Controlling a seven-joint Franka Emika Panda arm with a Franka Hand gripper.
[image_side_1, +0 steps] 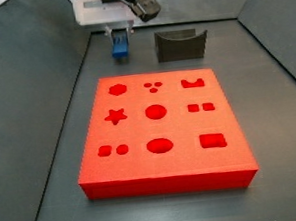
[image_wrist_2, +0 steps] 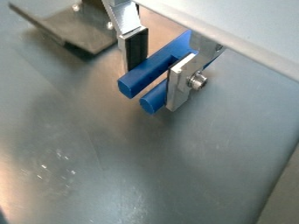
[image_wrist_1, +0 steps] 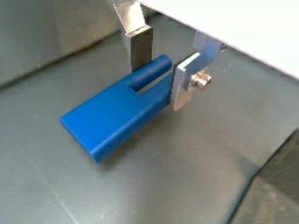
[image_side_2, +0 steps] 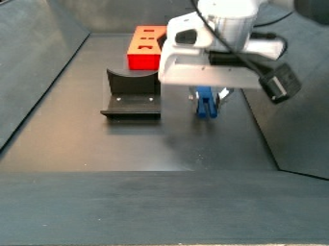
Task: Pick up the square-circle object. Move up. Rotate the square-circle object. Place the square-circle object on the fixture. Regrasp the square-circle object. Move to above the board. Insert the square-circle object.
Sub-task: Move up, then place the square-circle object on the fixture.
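Both wrist views show the end effector (image_wrist_1: pixel 158 72) straddling one end of the blue piece (image_wrist_1: pixel 117 118), a silver finger (image_wrist_2: pixel 132 39) on each side. The fingers look very close to the plastic, and the dark pads press on it; the jaws stand only about as far apart as the piece is wide. In a wrist view the piece's two prongs (image_wrist_2: pixel 142 87) point away from the fingers, and whether it lies on the grey floor (image_wrist_2: pixel 105 166) or just above it cannot be told.

In a side view the end effector (image_side_1: pixel 119 35) hangs over the blue piece (image_side_1: pixel 121 47), which sits just beyond the far edge of the red board (image_side_1: pixel 160 131), apart from it. The dark fixture (image_side_1: pixel 179 45) stands near the piece, to one side, with a clear strip of floor between them. In a side view from the opposite end, the blue piece (image_side_2: pixel 206 104) sits below the white wrist body, the fixture (image_side_2: pixel 131 96) beside it and the board (image_side_2: pixel 145 48) behind. Nothing lies between the piece and the fixture. A corner of the fixture (image_wrist_2: pixel 70 31) also shows in a wrist view, well clear of the fingers.
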